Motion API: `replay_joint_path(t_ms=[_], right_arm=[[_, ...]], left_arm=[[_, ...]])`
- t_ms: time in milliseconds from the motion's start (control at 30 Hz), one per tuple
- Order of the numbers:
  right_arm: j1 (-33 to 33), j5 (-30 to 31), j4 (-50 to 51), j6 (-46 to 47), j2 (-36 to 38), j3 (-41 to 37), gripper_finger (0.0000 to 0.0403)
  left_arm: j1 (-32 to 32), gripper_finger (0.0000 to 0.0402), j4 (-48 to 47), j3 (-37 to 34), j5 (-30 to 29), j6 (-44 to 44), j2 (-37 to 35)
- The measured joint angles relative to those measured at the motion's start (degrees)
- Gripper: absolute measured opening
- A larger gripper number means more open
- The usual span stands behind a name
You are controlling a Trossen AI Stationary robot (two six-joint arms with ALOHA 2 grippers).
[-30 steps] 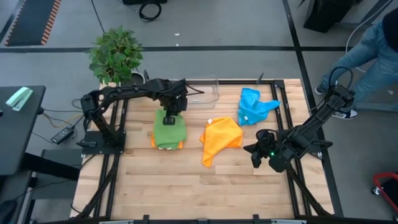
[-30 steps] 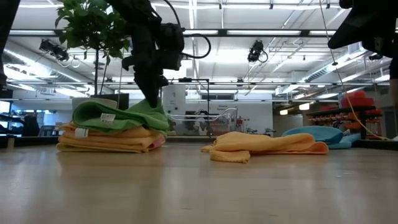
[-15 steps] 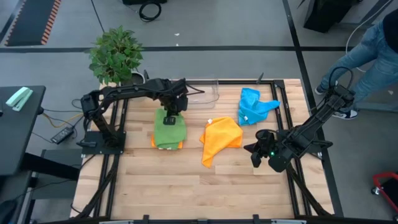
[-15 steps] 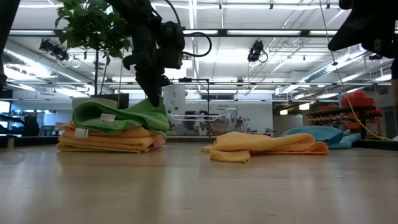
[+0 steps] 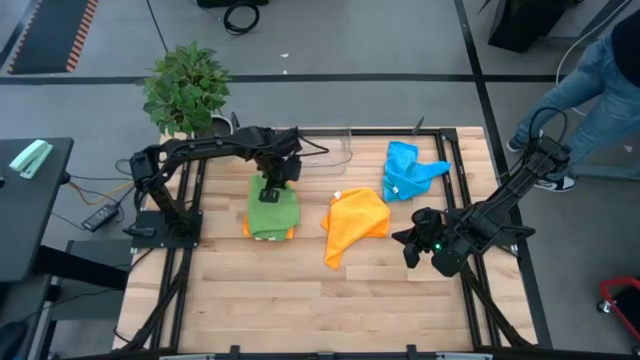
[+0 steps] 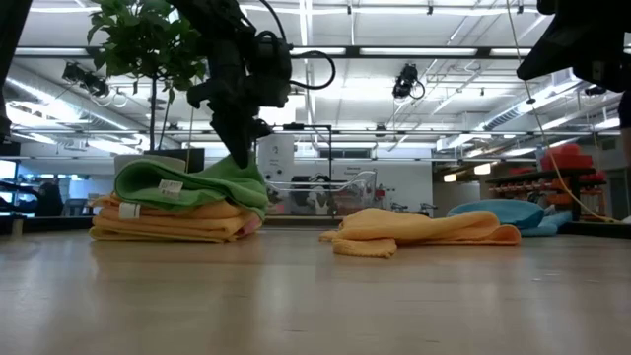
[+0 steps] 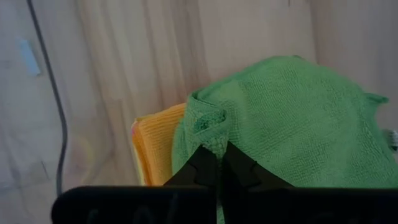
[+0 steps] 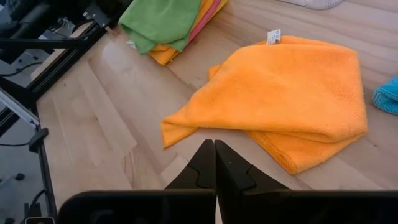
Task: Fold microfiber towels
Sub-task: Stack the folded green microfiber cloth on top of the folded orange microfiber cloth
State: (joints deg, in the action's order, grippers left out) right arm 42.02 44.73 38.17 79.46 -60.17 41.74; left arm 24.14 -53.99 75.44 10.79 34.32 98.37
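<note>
A green towel (image 5: 272, 212) lies folded on top of a stack (image 6: 168, 225) of folded orange, yellow and pink towels at the table's far left. My left gripper (image 5: 271, 190) points steeply down at the green towel's far end and is shut on it. A loose orange towel (image 5: 355, 222) lies crumpled at mid-table, a white tag at its far edge. A blue towel (image 5: 408, 170) lies bunched at the far right. My right gripper (image 5: 408, 240) hangs shut above the bare wood, right of the orange towel, holding nothing. My left gripper pinches a bunched fold (image 7: 208, 140) at the green towel's far end between its two fingers, coming from above and pointing steeply down. That end (image 6: 245, 170) rises toward the fingertips; the remainder of the towel lies on the stack.
A clear plastic bin (image 5: 328, 148) stands at the far edge, just behind the stack. A potted plant (image 5: 185, 88) sits beyond the far left corner. A person in blue (image 5: 600, 80) stands past the far right corner. Bare wood lies across the near half.
My left gripper has rolled slightly about its own pointing line while staying in place, still shut on the green towel. The towels have not shifted.
</note>
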Motion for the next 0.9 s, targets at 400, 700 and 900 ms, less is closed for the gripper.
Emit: replay_joint_path(t_ms=[400, 700, 900], right_arm=[[0.00, 1.54, 0.00, 0.01, 0.00, 0.00, 0.0001], [-0.05, 1.77, 0.02, -0.20, -0.01, 0.00, 0.0001], [-2.28, 1.26, -2.97, 1.09, -0.60, 0.00, 0.0001]], left_arm=[[-0.42, 0.0007, -6.63, 0.00, 0.16, 3.91, 0.00], [-1.68, 0.0009, -6.27, 0.00, 0.87, 6.91, 0.00], [-1.11, 0.0006, -2.05, 0.00, -1.59, 4.32, 0.00]])
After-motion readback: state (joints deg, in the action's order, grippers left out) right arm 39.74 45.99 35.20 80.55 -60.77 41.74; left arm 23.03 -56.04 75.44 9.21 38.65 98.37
